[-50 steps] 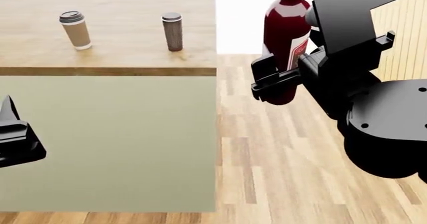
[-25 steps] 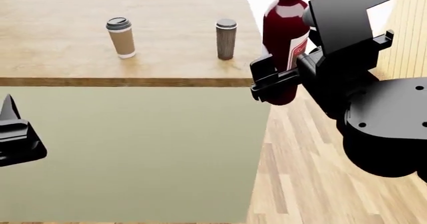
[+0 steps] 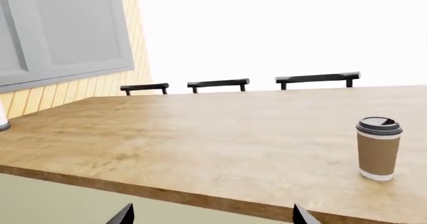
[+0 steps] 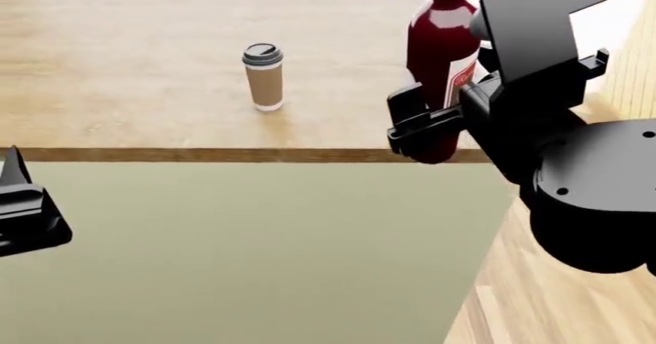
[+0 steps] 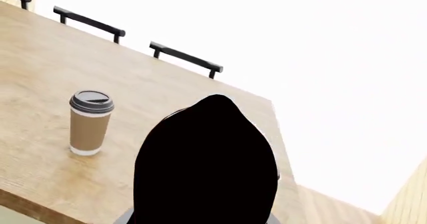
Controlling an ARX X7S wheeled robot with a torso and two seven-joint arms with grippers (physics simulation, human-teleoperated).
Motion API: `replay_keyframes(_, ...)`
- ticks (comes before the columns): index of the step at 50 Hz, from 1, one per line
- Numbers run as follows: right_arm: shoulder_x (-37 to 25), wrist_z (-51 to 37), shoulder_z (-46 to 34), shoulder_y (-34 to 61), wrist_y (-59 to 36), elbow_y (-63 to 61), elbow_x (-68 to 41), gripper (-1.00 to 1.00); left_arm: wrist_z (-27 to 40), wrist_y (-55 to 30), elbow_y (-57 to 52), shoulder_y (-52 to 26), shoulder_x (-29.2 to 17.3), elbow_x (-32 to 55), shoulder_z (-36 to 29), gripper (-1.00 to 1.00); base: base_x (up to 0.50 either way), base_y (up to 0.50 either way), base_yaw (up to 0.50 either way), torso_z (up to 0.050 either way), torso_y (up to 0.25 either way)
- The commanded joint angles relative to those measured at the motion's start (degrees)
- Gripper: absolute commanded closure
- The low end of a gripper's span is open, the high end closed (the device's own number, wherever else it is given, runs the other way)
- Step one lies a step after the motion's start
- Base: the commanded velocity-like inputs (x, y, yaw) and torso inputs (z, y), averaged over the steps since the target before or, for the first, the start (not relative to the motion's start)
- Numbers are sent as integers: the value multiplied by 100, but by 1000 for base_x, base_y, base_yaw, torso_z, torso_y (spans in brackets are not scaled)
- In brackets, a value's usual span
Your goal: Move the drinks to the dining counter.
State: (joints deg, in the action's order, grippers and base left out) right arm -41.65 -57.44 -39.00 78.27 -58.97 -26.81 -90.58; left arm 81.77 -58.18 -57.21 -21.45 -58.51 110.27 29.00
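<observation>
At the lower right of the head view, the bulky black joints of the right arm are seen nearest the camera, with the arm raised toward the upper right of the frame. The right gripper (image 4: pixel 435 117) is held out in front of it, its jaws clamped around the lower body of the wine bottle (image 4: pixel 441 52), which is carried upright above the near right corner of the desk (image 4: pixel 123 75). In the right wrist view the wine bottle (image 5: pixel 207 164) is shown as a dark mass filling the lower middle of the frame.

At the lower left edge of the head view, the left gripper (image 4: pixel 21 206) is held low in front of the pale sage-green side of the desk, with only part of it in frame. Two dark fingertips (image 3: pixel 123 215) are seen well apart at the bottom edge of the left wrist view, so its jaws are spread with nothing between them.

Farther back, the paper coffee cup (image 4: pixel 263 77) is stood upright on the light wood-plank top, left of the bottle and well apart from it. It is also seen at the right of the left wrist view (image 3: pixel 378 148) and at the left of the right wrist view (image 5: pixel 90 121).

Beyond the far edge of the desk, black chair backs (image 3: pixel 219 84) are lined up in a row.
</observation>
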Motion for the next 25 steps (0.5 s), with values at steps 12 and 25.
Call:
replay_keyframes(12, -57, -16, 129, -82, 117, 67, -11, 100, 22, 34, 12, -91, -18, -26, -135, -100, 394, 414, 0, 1, 1)
replay_keyframes(25, -41, -19, 192, -319, 386, 215, 142, 100, -18, -27, -15, 89, 40, -25, 84, -100, 205, 77, 0, 0, 2)
